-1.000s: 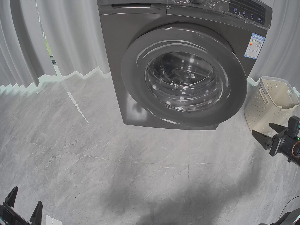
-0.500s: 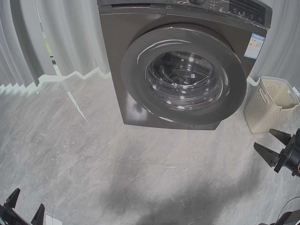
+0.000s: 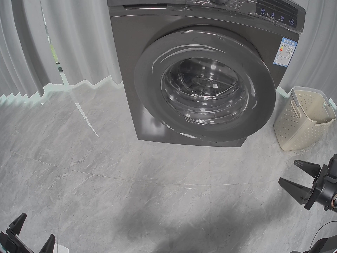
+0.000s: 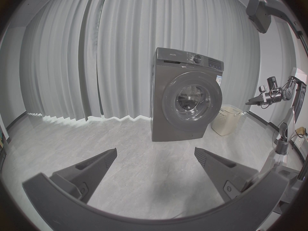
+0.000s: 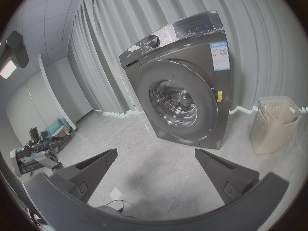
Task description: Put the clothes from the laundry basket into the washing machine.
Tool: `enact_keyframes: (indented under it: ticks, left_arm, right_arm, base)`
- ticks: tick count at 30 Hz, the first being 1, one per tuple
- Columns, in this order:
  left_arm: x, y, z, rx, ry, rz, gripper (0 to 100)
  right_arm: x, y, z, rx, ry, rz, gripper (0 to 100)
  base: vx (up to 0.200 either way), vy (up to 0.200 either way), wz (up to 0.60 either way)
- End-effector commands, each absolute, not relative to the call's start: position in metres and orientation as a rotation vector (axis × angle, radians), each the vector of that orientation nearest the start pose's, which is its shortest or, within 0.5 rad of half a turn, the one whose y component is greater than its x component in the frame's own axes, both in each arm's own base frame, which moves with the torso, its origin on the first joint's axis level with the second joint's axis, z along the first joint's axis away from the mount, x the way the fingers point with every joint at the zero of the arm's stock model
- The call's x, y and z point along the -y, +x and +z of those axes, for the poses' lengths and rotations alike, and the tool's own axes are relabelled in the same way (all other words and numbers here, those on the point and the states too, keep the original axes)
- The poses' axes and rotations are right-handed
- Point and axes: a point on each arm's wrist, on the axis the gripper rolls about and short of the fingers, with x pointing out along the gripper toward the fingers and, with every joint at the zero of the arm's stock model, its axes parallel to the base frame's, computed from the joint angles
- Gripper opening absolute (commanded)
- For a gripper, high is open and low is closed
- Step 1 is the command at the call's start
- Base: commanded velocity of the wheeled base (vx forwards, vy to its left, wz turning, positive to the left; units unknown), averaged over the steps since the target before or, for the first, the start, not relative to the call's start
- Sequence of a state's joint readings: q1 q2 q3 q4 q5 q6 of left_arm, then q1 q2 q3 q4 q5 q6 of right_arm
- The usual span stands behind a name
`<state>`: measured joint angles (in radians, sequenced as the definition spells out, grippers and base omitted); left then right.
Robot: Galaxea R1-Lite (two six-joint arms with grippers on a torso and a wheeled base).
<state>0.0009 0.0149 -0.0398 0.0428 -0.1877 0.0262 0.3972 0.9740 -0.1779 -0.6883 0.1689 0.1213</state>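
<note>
The dark grey washing machine (image 3: 203, 85) stands on the floor with its round glass door slightly ajar. Right of it sits the cream perforated laundry basket (image 3: 303, 118); its inside is mostly hidden. My right gripper (image 3: 286, 171) hangs open and holds nothing, in front of the basket and apart from it. At the near left my left gripper (image 3: 38, 225) is open with nothing in it, far from the machine. The left wrist view shows the washing machine (image 4: 186, 100) and the basket (image 4: 227, 119) beyond my left gripper (image 4: 155, 154). The right wrist view shows the machine (image 5: 183, 93) and the basket (image 5: 276, 122) past my right gripper (image 5: 155, 154).
Grey marble-look floor tiles (image 3: 140, 180) spread wide between me and the machine. Pale curtains (image 3: 52, 36) hang behind the machine and along the left.
My right gripper has drawn back from the basket, nearer to me, still open. The left gripper has shifted slightly.
</note>
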Motion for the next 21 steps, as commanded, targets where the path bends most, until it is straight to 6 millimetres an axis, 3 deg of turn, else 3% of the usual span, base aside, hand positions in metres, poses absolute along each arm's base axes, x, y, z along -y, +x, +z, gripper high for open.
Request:
enact_keyframes:
  ticks: [1, 5, 11, 21]
  left_arm:
    - [0.004, -0.026, 0.082, 0.003, 0.029, -0.196, 100]
    - [0.004, -0.026, 0.082, 0.004, 0.028, -0.196, 100]
    - [0.004, -0.026, 0.082, 0.005, 0.038, -0.198, 100]
    - [0.005, -0.026, 0.082, 0.002, 0.008, -0.199, 100]
  right_arm:
    - [-0.048, 0.096, 0.16, -0.164, 0.122, 0.588, 100]
    - [-0.054, 0.106, 0.166, -0.174, 0.12, 0.598, 100]
    - [-0.082, 0.135, 0.174, -0.228, 0.115, 0.672, 100]
    - [-0.1, 0.166, 0.189, -0.236, 0.174, 0.659, 100]
  base:
    - [0.0, -0.2, 0.0]
    - [0.0, -0.05, 0.0]
    - [0.0, 0.0, 0.0]
    - [0.2, 0.0, 0.0]
